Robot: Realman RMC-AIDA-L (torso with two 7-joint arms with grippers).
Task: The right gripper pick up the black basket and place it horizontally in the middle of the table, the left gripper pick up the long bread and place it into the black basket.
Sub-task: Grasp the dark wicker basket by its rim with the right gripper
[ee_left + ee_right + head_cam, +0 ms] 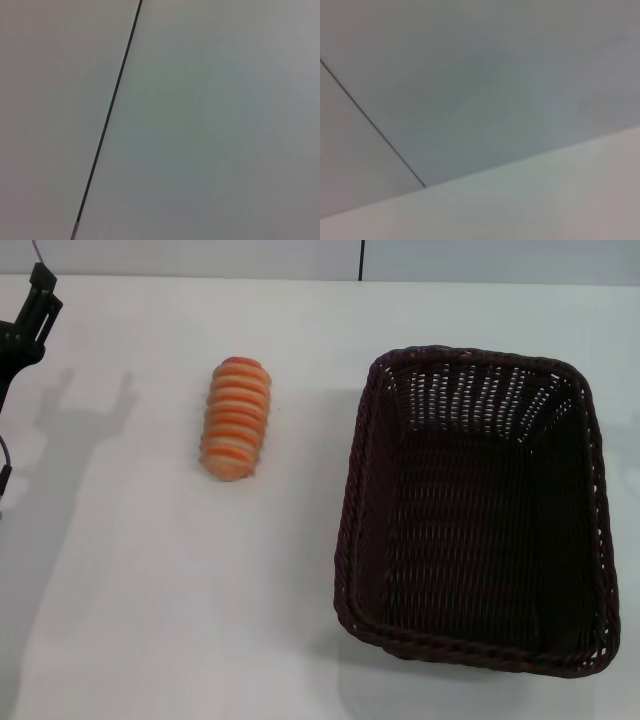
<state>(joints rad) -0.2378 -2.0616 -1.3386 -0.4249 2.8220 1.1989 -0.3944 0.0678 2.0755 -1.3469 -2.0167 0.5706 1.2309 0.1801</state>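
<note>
The black basket (472, 510) stands on the right half of the white table (150, 620), open side up and empty, its longer side running away from me. The long bread (236, 418), orange with cream stripes, lies left of the basket, a hand's width from its rim. My left gripper (25, 315) hangs at the far left edge of the head view, well left of the bread. It holds nothing, and its shadow on the table shows two prongs spread apart. The right gripper is out of view. Neither wrist view shows any of the task's objects.
Pale wall panels with a dark vertical seam (361, 258) rise behind the table's far edge. The left wrist view shows that kind of panel seam (111, 110). In the right wrist view a seam (370, 122) runs above a white surface (545, 200).
</note>
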